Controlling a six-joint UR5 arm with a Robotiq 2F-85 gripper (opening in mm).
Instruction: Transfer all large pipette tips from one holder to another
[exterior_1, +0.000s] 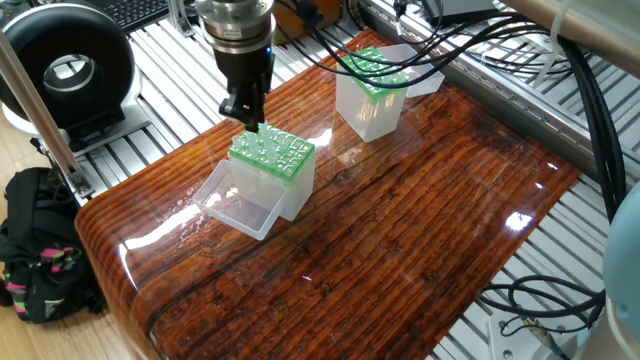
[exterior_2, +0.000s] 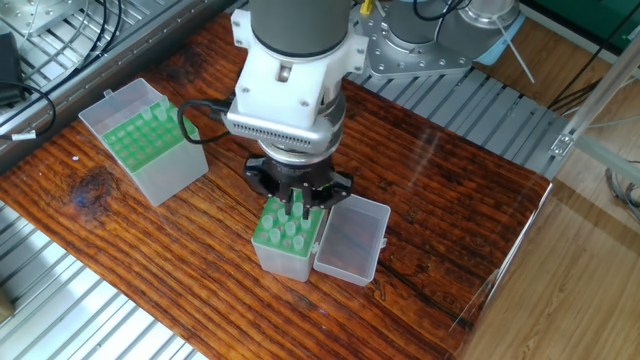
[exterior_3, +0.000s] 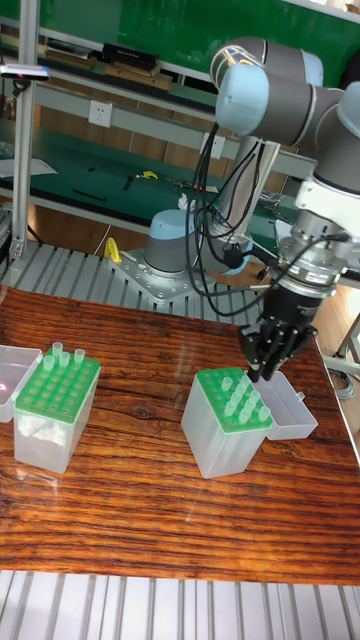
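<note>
Two clear plastic boxes with green perforated racks stand on the wooden table. Directly beneath the gripper is the nearer box, its hinged clear lid lying open flat on the table beside it. The gripper points straight down over the back edge of this box's green rack, its dark fingers reaching to the level of the tube tops. The fingers sit close together near the top of one tube in the rack; whether they actually press on it cannot be told from any view.

Large pipette tips, translucent whitish tubes, stand upright in the holes of this rack, their open tops rising a little above the green surface. They fill the part of the rack below and just beside the fingers; the holes farther from the gripper look unfilled in the tall view.

The second box stands well apart from the gripper, toward the far side of the table, its lid also swung open. A few more tips stand in its green rack, along the edge next to the lid hinge. Black cables hang from the arm above the gripper.
</note>
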